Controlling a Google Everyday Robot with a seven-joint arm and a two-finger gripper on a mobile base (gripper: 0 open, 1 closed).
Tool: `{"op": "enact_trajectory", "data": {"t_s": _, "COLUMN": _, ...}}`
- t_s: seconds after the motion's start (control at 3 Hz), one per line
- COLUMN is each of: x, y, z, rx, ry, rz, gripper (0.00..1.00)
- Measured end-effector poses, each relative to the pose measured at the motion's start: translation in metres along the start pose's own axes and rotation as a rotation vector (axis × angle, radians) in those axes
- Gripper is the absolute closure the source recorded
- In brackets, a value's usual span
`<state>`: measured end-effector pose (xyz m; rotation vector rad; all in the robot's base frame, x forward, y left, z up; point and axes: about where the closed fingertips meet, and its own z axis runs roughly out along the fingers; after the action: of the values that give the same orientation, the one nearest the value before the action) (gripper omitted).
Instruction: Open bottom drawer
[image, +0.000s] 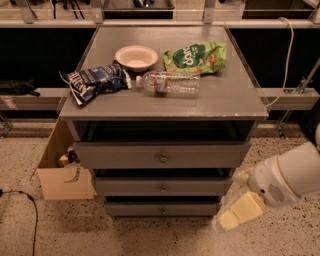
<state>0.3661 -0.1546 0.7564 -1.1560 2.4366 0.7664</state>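
The gripper (229, 219), a cream block on a white arm (287, 175), hangs low at 4 o'clock in the view. It is just off the cabinet's right front corner and above the speckled floor (150, 235). The claw is wide open. It touches nothing.

At 6 o'clock, just left of the gripper and level with it, is the bottom drawer (140, 208). It is the narrowest gray front, with a tiny knob (162, 211) at its middle. It sits set back under the middle drawer (130, 187), with a dark gap between them. The top drawer (120, 155) is the widest front, and above it is a dark open slot. Nothing inside any drawer shows.

At 8 o'clock a cardboard box (65, 184) stands on the floor against the cabinet's left side. Some small things (67, 159) lie in its open top, too dim to name. A dark cord (31, 210) trails across the floor beyond it.

On the cabinet top (230, 97), a clear bottle (170, 83) lies on its side near the centre. A blue chip bag (95, 80) lies at 10 o'clock beside its cap end. Farther back a pale bowl (136, 56) stands at 12 o'clock. A green snack bag (196, 57) lies at 1 o'clock, just right of the bowl.
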Motion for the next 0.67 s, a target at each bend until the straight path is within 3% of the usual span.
{"op": "enact_trajectory", "data": {"t_s": 0.33, "x": 0.05, "y": -0.001, "z": 0.053, "rx": -0.053, "ry": -0.004, "rz": 0.154, "gripper": 0.0}}
{"op": "enact_trajectory", "data": {"t_s": 0.67, "x": 0.051, "y": -0.014, "z": 0.128, "rx": -0.07, "ry": 0.022, "rz": 0.166, "gripper": 0.0}}
